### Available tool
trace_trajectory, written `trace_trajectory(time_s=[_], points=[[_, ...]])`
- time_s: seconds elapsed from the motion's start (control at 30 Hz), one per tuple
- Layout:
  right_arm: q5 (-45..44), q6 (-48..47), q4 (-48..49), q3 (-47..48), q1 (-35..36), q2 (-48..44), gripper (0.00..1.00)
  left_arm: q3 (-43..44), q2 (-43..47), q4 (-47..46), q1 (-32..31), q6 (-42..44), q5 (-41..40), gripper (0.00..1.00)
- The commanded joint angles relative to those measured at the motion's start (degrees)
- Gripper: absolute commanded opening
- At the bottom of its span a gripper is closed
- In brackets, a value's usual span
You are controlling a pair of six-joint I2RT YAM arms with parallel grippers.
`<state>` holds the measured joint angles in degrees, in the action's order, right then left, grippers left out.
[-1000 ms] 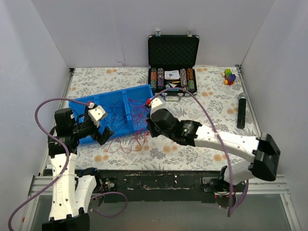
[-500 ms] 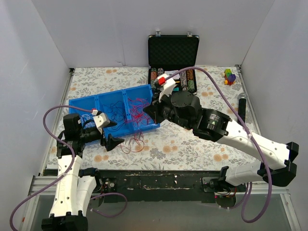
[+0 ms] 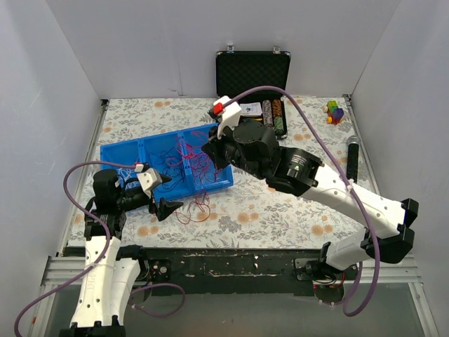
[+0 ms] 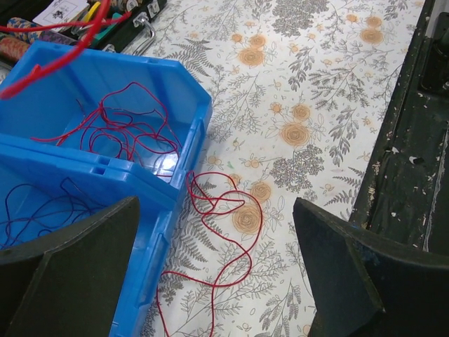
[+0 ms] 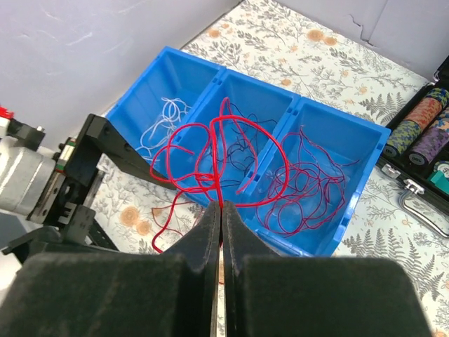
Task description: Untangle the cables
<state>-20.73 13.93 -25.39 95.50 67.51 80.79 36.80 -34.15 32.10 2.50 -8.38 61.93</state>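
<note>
A blue three-compartment bin [image 3: 119, 149] [image 5: 238, 70] lies on the flowered cloth. White cables [image 5: 165, 116] are in its left section, dark navy cables [image 5: 242, 151] in the middle, red cables [image 5: 309, 182] [image 4: 126, 126] on the right. My right gripper [image 3: 209, 150] [image 5: 219, 205] hangs above the bin, shut on a looping red cable [image 5: 217, 161]; one strand trails down over the bin's front. More red cable [image 3: 196, 210] [image 4: 209, 202] lies on the cloth in front of the bin. My left gripper [image 3: 165, 194] [image 4: 216, 203] hovers over it, open and holding nothing.
A black case of poker chips [image 3: 252, 91] stands open at the back. A dark stick-shaped microphone [image 3: 352, 161] and a small coloured block toy [image 3: 335, 111] lie at the right. The table's black front edge [image 4: 414, 140] runs close beside the left gripper.
My right gripper rose and moved back from the bin's front to above the bin, lifting the red cable. My left gripper moved level over the cloth in front of the bin.
</note>
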Motion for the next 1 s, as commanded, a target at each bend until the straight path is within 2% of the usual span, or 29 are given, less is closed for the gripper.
trace_trajectory(time_s=[0.0, 0.3, 0.53, 0.8, 0.97], points=[[-1.2, -3.0, 0.8, 4.0, -0.9, 1.9, 0.01, 2.1, 1.3, 3.9, -0.2, 1.6, -2.2, 0.89], [-0.2, -4.5, 2.4, 3.1, -5.2, 5.7, 0.01, 5.4, 2.0, 11.2, -0.4, 6.0, -5.0, 0.86], [4.5, -4.2, 5.0, 0.3, -11.2, 8.9, 0.01, 7.8, 2.3, 12.2, -0.4, 5.7, -7.0, 0.87], [7.1, -4.5, 8.4, -0.7, -13.9, 16.7, 0.01, 9.3, 2.3, 12.5, -0.4, 5.6, -9.1, 0.88], [7.3, -5.7, 8.8, 2.7, -15.7, 24.1, 0.01, 10.2, 2.5, 11.8, -0.4, 4.7, -9.9, 0.89]])
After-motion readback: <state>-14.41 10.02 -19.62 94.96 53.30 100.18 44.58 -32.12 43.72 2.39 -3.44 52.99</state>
